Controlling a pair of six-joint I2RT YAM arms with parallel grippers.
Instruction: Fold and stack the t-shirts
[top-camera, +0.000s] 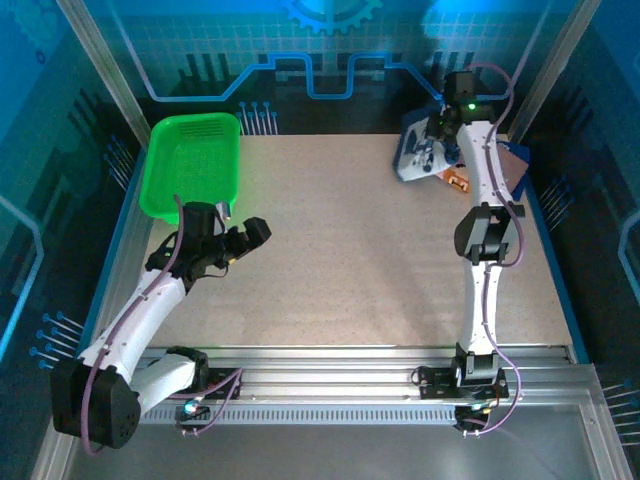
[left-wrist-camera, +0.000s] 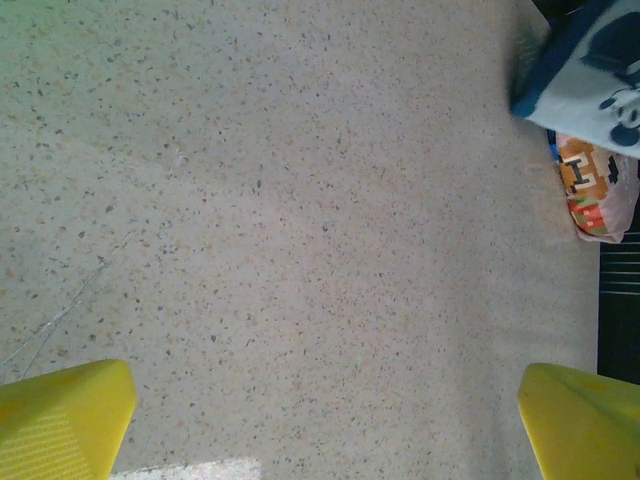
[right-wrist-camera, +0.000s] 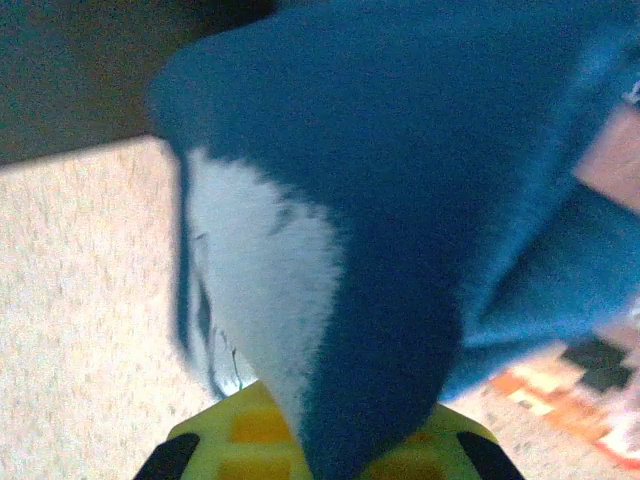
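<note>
A navy t-shirt with a white cartoon print (top-camera: 413, 158) hangs bunched at the table's far right, and my right gripper (top-camera: 441, 132) is shut on it. In the right wrist view its cloth (right-wrist-camera: 330, 200) drapes straight out of the yellow jaws of the right gripper (right-wrist-camera: 330, 455). Under and beside it lies a second shirt with a pinkish panel and orange pixel print (top-camera: 458, 181) (right-wrist-camera: 575, 390). Near the basket, my left gripper (top-camera: 250, 235) (left-wrist-camera: 325, 425) hovers open over bare table, its yellow fingers (left-wrist-camera: 60, 415) wide apart. Both shirts (left-wrist-camera: 590, 80) (left-wrist-camera: 592, 190) sit far to the right of it.
A bright green mesh basket (top-camera: 190, 165) stands at the far left corner, just behind the left arm. The speckled tabletop (top-camera: 340, 250) stretches between the arms. Aluminium rails (top-camera: 350, 365) border the near edge.
</note>
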